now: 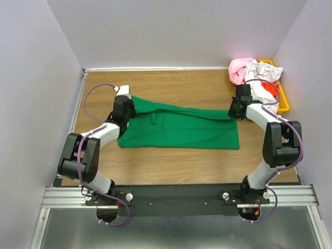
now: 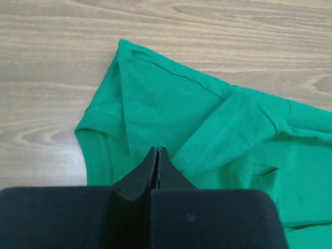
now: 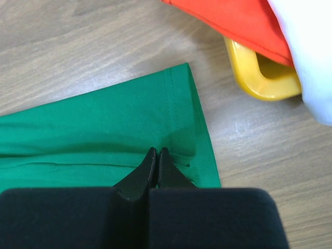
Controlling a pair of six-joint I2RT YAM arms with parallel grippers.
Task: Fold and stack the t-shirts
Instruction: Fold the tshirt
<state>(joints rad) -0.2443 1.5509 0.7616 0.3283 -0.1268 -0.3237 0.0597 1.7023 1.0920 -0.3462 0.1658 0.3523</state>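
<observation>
Green t-shirt (image 1: 181,129) lies folded across middle of tabletop, long side running left to right. Left gripper (image 2: 157,151) pinched closed on cloth at sleeve end. Right gripper (image 3: 157,151) pinched closed on cloth at hem end. Pink t-shirt (image 1: 239,68), white t-shirt (image 1: 257,72) and orange-red t-shirt (image 1: 268,89) heaped in yellow bin (image 1: 284,101) at far right corner

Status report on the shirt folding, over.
Left pincer shut on green t-shirt near sleeve; right pincer shut on its hem. Shirt stretched across table. Other t-shirts heaped in yellow bin, apart from it.
</observation>
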